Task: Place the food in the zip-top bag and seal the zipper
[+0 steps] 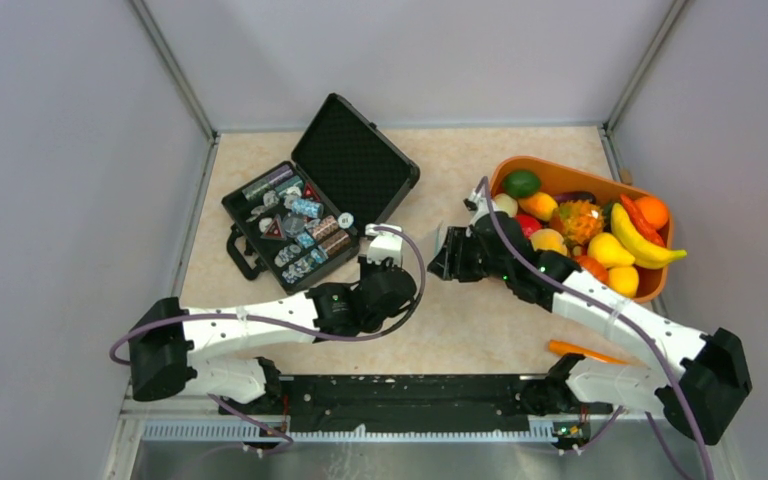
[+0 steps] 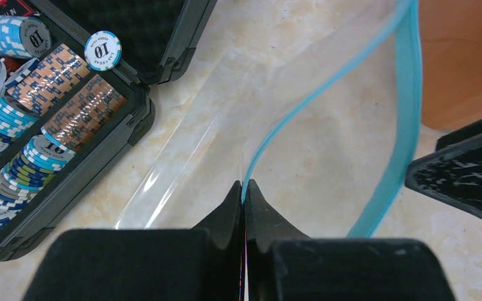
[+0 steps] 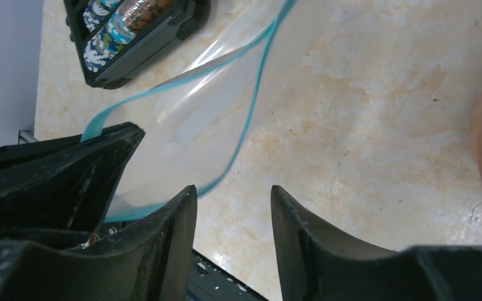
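- Zip-top bag (image 2: 188, 157): clear, limp film held up above the desk (image 3: 383, 125) by my left tool (image 2: 243, 185). It shows mostly by its glare and creases.
- Its zipper (image 2: 408, 94) is a thin teal-blue strip. Ahead of my left tool the two sides part into a wide loop, so the mouth stands open.
- My left tool is pinched tight on the zipper on one side of the open mouth. The teal runs straight in between the fingers and no gap shows.
- My right tool (image 3: 232, 191) has its fingers apart, with bare desk between them and nothing held. The zipper's curve runs up to the outer edge of one finger, and I cannot tell whether it touches.
- The food (image 1: 580, 225), yellow, red, orange and green pieces, is heaped in an orange basket (image 1: 560, 168) behind my right tool, on the side away from the bag.
- A black case (image 1: 320, 200) lies open to the left of my left tool, beside the bag, with poker chips (image 2: 12, 169) packed in rows.
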Robot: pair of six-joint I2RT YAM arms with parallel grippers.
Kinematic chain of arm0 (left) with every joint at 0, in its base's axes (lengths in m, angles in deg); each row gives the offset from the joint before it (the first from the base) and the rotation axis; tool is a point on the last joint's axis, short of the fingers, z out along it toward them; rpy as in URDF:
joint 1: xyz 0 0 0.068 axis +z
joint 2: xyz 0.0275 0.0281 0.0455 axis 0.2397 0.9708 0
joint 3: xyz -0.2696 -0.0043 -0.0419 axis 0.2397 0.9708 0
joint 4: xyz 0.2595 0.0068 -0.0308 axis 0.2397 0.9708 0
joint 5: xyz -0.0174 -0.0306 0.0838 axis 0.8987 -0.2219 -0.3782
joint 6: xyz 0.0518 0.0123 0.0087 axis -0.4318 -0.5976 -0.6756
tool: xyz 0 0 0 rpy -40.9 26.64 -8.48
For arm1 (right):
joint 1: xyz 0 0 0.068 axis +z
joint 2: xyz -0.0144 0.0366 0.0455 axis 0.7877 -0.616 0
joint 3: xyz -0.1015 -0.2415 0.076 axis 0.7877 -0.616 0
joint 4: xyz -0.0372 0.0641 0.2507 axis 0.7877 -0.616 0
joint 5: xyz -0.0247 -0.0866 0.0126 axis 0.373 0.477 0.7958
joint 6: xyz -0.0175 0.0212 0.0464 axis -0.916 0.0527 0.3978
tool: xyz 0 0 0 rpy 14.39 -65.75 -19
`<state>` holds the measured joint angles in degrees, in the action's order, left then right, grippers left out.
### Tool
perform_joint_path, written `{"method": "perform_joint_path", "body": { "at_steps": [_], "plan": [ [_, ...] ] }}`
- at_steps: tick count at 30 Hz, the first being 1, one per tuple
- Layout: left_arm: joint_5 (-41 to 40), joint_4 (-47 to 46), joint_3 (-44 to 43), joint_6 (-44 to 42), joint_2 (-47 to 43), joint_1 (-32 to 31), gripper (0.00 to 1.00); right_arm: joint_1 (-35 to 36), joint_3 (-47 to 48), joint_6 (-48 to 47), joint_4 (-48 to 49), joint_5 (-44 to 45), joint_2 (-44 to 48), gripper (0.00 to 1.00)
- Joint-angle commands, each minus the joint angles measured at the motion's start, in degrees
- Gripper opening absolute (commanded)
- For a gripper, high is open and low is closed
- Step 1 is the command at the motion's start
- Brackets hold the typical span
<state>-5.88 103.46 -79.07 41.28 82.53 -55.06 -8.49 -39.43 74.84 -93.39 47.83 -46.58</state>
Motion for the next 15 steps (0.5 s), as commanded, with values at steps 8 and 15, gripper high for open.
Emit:
{"method": "perform_joint_path", "body": {
  "at_steps": [8, 15],
  "plan": [
    [0.4, -2.8, -0.8, 0.7, 0.4, 0.1, 0.0, 0.5, 7.9, -5.1, -5.5, 7.2, 9.5, 0.57],
    [1.3, -4.0, -0.3, -0.3, -0.2, 0.1, 0.0, 0.0, 10.8, -5.5, -12.9, 20.5, 14.9, 0.6]
  ]
}}
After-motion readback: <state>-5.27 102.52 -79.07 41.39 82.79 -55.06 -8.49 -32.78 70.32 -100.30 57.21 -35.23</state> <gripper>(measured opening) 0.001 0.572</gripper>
